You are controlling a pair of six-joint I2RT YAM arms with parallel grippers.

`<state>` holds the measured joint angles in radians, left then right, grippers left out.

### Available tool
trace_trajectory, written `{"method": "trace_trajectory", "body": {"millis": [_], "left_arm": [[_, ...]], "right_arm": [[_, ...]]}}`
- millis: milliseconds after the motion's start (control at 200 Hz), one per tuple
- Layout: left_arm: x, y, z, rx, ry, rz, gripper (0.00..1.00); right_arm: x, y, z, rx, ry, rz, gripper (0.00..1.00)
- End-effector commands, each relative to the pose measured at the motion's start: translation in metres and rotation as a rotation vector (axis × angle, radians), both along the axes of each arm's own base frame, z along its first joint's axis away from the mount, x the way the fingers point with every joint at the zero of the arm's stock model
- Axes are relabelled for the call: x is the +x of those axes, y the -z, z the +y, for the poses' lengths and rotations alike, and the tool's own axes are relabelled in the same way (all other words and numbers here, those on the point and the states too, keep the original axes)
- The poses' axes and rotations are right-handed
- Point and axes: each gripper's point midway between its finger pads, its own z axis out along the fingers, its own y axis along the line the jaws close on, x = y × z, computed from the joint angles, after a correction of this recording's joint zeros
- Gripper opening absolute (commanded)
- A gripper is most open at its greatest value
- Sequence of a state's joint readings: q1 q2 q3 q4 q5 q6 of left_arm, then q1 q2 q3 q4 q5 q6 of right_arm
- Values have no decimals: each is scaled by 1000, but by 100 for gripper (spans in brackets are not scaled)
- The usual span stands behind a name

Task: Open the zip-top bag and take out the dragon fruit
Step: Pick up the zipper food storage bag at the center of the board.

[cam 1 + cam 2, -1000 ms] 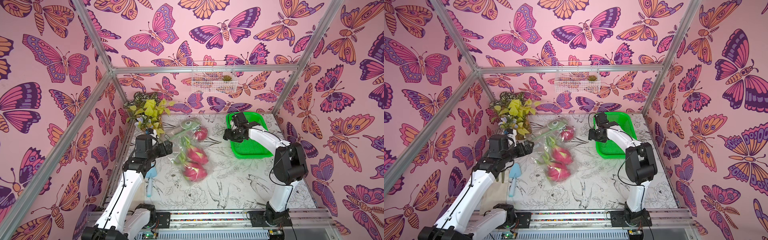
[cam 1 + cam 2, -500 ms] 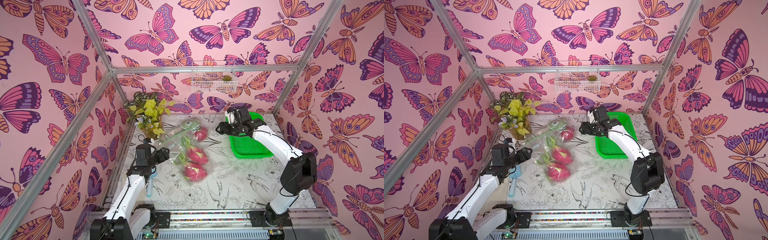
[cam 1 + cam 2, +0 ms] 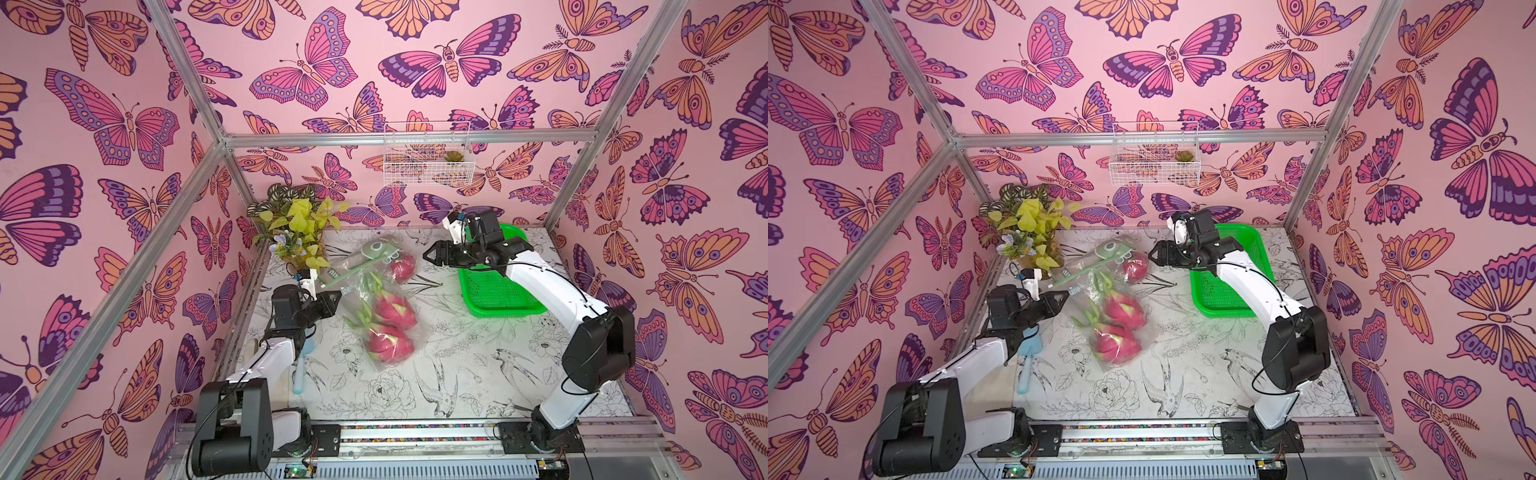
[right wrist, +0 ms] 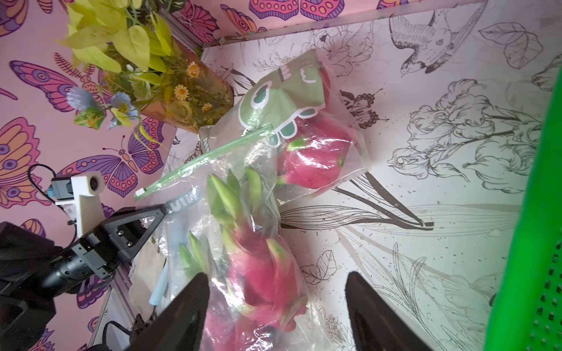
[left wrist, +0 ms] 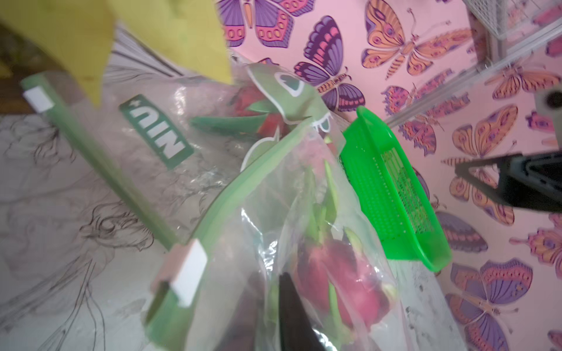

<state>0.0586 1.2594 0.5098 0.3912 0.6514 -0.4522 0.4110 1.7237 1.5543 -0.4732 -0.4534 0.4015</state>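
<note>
Your left gripper (image 3: 337, 294) is pinched shut on the clear plastic of the zip-top bag (image 3: 365, 291), right by its green zip strip (image 3: 353, 273). Your right gripper (image 3: 428, 254) hangs w/ jaws apart above the table (image 3: 457, 374), btw the bag & the green tray (image 3: 498, 308). Dragon fruit (image 3: 395, 309): three visible, all inside the bag, which lies mid-table near the potted plant (image 3: 297, 224).

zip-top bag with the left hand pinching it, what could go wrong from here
The left hand pinches only thin film of the zip-top bag near its green zip strip, so a pull may slip or tear it. The dragon fruit inside could drag the bag along. The left hand might brush the potted plant.
</note>
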Motion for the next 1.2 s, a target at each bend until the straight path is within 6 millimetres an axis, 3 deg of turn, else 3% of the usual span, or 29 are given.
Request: {"method": "trace_trajectory", "body": {"millis": [0,50,280,511,671,691,871,1197], "left_arm": [[-3,-49,-21,-4,161,-203,5],[-8,-60,-29,-5,212,-240,0],[-31,-103,-78,17,479,-365,0],[-59,-125,-126,40,730,-436,0],[-76,-130,-150,65,854,-465,0],[-72,-120,-154,63,867,-433,0],[-81,-117,-172,96,947,-452,0],[-91,-113,-178,111,991,-468,0]], "right_arm": [[-9,-45,15,81,-121,-106,74],[-14,-55,21,96,-180,-125,73],[-49,-107,33,131,-457,-292,70],[-82,-122,37,101,-656,-369,70],[-101,-115,48,84,-766,-355,72],[-104,-113,50,83,-779,-349,72],[-115,-96,63,72,-865,-297,71],[-125,-57,63,23,-969,-218,72]]}}
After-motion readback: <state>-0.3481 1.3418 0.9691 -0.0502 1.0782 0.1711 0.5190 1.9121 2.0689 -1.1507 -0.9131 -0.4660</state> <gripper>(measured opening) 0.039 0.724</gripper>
